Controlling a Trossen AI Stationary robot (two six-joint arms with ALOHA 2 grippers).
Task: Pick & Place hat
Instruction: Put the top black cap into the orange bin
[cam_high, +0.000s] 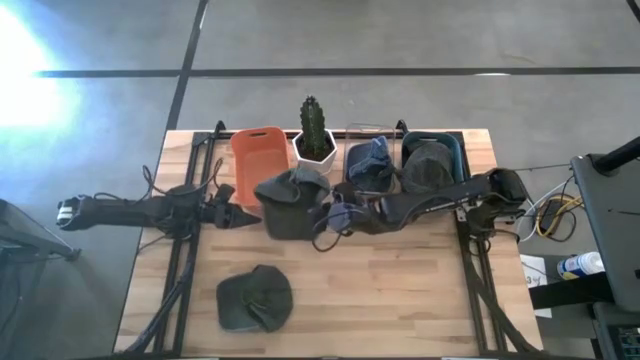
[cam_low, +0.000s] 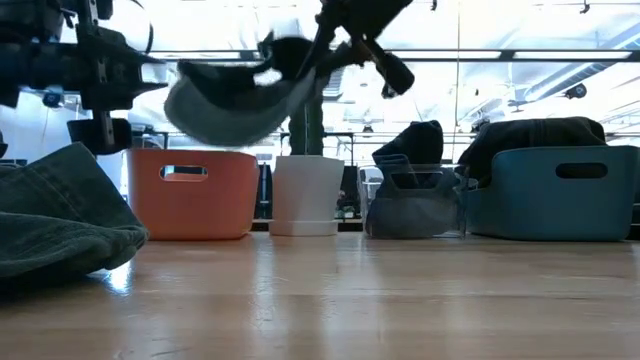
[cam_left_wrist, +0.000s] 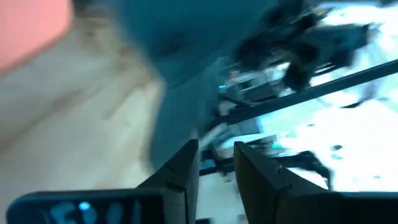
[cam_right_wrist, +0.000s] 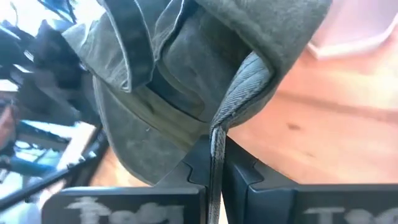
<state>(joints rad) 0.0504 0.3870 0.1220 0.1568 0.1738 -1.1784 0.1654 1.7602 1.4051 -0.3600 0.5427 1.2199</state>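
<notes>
Gripping a grey hat (cam_high: 292, 202) aloft, the right gripper (cam_high: 330, 215) hangs mid-table.

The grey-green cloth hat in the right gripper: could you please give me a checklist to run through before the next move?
1. Right gripper shut on the grey-green cloth hat's crown edge: ok.
2. Hat lifted off the wooden table: ok, low view shows it in the air.
3. Orange plastic bin has room: ok, it looks empty from above.
4. Left gripper apart from the hat: cannot tell, it sits right beside it.
5. Potted green cactus away from the carried hat: not ok, it stands close behind.
</notes>
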